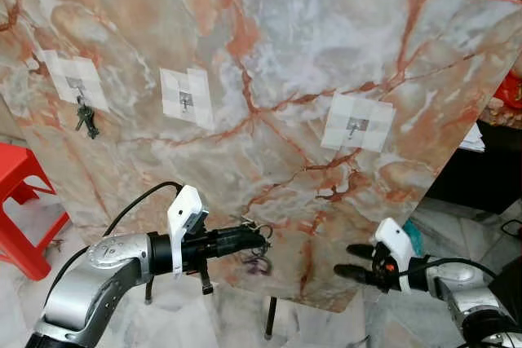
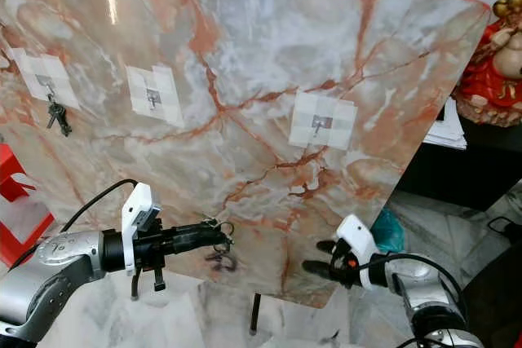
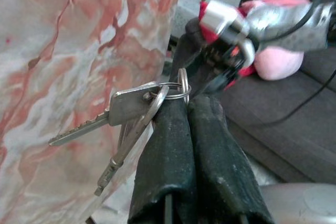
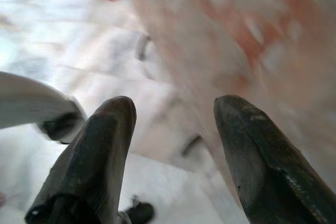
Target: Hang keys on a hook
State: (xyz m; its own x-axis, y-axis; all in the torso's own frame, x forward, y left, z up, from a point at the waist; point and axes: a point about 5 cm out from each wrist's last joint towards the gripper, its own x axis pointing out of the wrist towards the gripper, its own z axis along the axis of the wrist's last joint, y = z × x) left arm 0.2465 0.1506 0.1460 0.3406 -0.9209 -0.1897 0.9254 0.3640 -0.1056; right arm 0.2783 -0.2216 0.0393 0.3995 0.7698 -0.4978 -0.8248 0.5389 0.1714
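Left wrist view: left pincer (image 3: 181,108) clamps the keys (image 3: 123,119) by their ring, below the middle hook (image 1: 186,101). Raise them, keeping the ring open toward that hook. Right pincer (image 1: 352,260) gapes, empty.

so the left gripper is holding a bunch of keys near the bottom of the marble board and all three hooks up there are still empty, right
Not quite. The left gripper does hold the keys low by the marble board, but the leftmost hook already carries a key bunch, as the left eye view shows. The other two hooks are empty.
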